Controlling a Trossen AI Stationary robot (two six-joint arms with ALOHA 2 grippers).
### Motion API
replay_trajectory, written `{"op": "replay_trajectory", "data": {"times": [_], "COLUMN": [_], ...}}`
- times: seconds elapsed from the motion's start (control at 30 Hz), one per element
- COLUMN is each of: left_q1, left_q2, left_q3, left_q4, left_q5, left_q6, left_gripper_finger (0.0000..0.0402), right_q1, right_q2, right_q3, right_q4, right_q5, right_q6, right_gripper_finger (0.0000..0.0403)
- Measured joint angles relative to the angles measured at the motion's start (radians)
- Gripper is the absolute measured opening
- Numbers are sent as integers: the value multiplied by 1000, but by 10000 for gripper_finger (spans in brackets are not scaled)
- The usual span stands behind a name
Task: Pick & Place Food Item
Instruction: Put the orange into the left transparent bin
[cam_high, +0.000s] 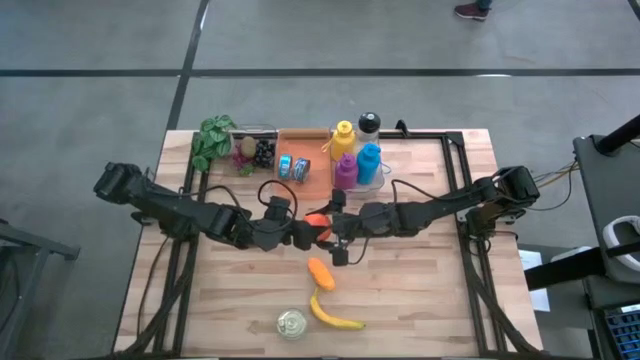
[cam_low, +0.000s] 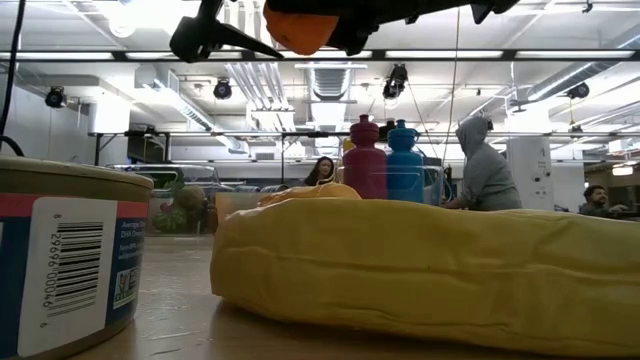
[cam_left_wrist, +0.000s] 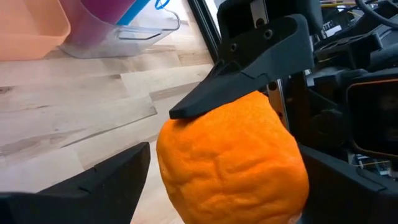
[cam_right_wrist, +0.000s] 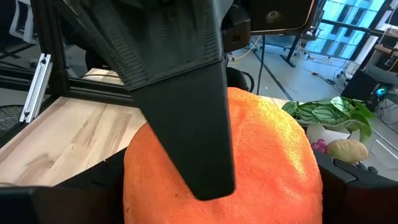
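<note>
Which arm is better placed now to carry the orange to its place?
Left, probably: the bin with the food is on its side. The right gripper has a finger pressed on the orange, which is off the table. The left gripper stands wide around it, seemingly not gripping.

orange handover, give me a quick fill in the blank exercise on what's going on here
1. The two grippers meet over the middle of the table around an ____ fruit.
2. On the table nearest the front edge, beside the can, lies a yellow ____.
3. The purple bottle stands next to a ____ bottle.
4. In the left wrist view, the left gripper has its fingers ____ on either side of the orange.

Missing words: orange; banana; blue; open
</note>
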Motion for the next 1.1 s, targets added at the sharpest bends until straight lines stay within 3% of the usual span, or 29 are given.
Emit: {"op": "replay_trajectory", "data": {"times": [0.27,0.53,1.1], "left_q1": [12,13,13], "left_q2": [0,0,0], "left_q3": [0,0,0], "left_q4": [4,8,0], "left_q5": [0,0,1], "left_q6": [41,38,44], "left_gripper_finger": [345,238,237], "right_q1": [-1,-1,0], "right_q2": [0,0,-1], "right_q3": [0,0,0], "right_q4": [0,-1,4], "right_q5": [0,4,-7], "right_q6": [0,-3,40], "right_gripper_finger": [295,295,365]}}
